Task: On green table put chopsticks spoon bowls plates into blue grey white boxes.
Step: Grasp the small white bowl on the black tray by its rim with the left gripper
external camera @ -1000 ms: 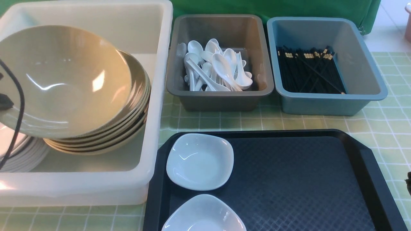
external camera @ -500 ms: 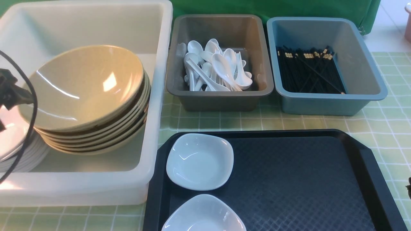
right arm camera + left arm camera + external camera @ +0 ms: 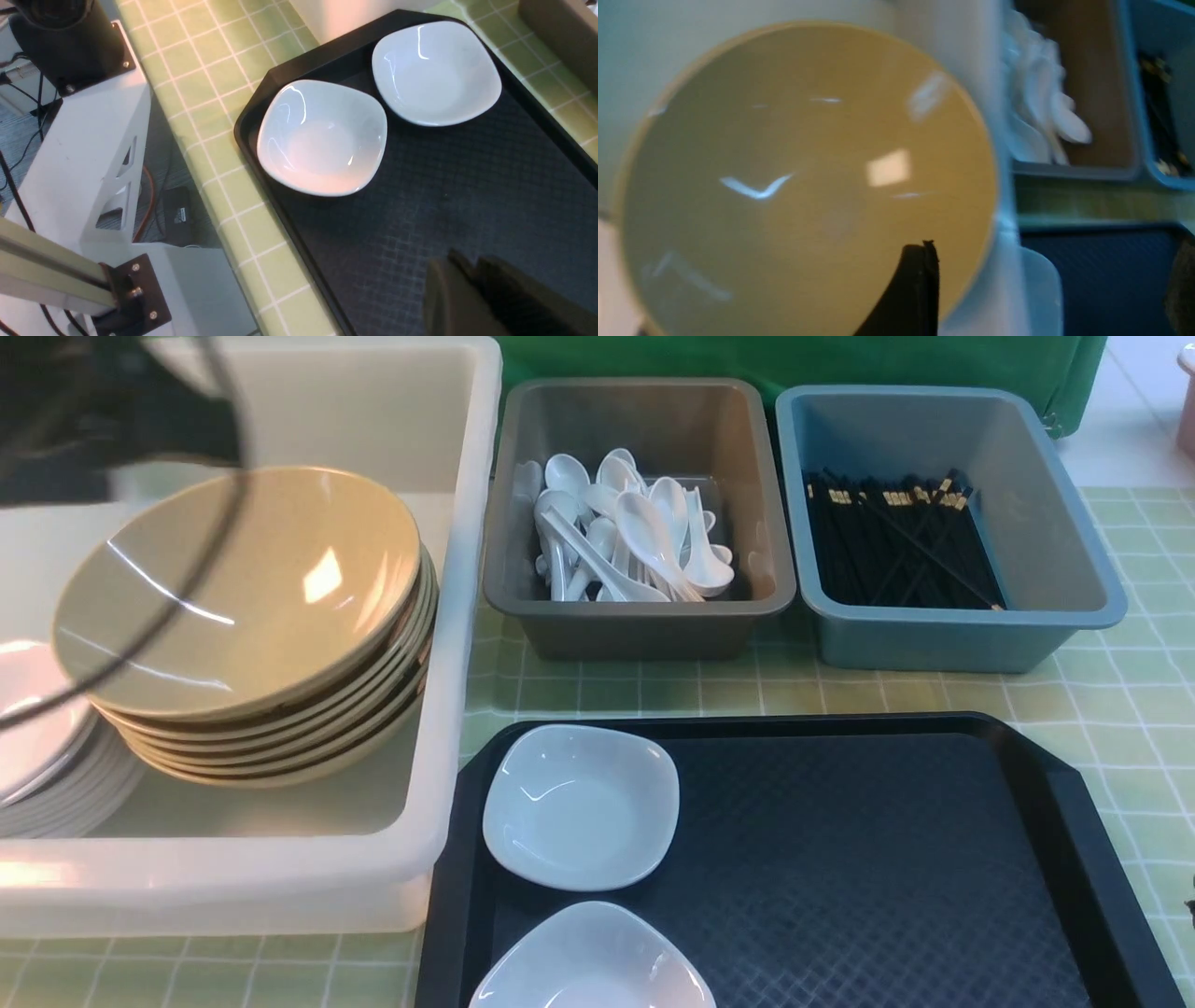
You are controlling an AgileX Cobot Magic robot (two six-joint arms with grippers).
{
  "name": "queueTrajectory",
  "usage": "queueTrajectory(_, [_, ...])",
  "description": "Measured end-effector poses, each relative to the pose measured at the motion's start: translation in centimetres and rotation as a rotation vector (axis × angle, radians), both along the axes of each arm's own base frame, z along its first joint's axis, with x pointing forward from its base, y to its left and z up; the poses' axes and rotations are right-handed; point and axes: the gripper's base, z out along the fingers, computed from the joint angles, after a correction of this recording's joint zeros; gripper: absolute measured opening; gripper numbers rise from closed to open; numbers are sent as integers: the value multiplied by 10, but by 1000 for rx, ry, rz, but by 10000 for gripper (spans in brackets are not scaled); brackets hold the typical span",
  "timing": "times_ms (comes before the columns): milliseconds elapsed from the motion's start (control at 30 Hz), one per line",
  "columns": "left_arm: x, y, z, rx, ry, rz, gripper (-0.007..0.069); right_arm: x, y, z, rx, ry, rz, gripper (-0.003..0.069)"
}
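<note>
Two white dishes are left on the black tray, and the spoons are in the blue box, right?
No: the spoons are in the grey box, as the front view shows. Two white dishes are indeed on the black tray.

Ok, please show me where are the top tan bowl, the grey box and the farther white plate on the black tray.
top tan bowl (image 3: 243,588): front view, its inner hollow.
grey box (image 3: 635,637): front view, its near outer wall.
farther white plate (image 3: 581,807): front view, its shallow hollow.
</note>
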Motion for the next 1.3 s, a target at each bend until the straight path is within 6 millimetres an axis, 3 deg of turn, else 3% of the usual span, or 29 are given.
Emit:
queueTrajectory(133, [15,-64,-22,24,115,-252,588,2,0,1,11,-17,-10,81])
queueTrajectory(167, [14,-67,-22,25,115,-261,588,2,0,1,11,-17,-10,81])
queueTrajectory(200, [20,-93,-40,50,189,-331,561,2,0,1,11,-17,-10,84])
queueTrajectory(233, [21,-96,-42,56,195,-338,557,2,0,1,11,-17,-10,84])
queueTrajectory(267, [25,-123,-62,92,269,-398,535,2,0,1,11,-17,-10,87])
queueTrajectory(333, [29,-139,-75,124,314,-427,527,2,0,1,11,-17,-10,88])
queueTrajectory(367, [29,-158,-87,158,349,-463,518,2,0,1,11,-17,-10,89])
queueTrajectory(600, [43,-235,-135,350,438,-480,519,1,0,1,7,-12,-7,96])
queueTrajectory(733, [59,-252,-160,463,465,-409,519,1,0,1,5,-7,-4,99])
queueTrajectory(900, [75,-260,-192,553,493,-369,519,0,0,0,1,-3,-1,103])
queueTrajectory(1200, [80,-265,-230,607,568,-357,515,0,0,0,-8,-5,12,110])
queueTrajectory(1300, [81,-265,-236,624,580,-357,482,0,0,0,-9,-4,13,110])
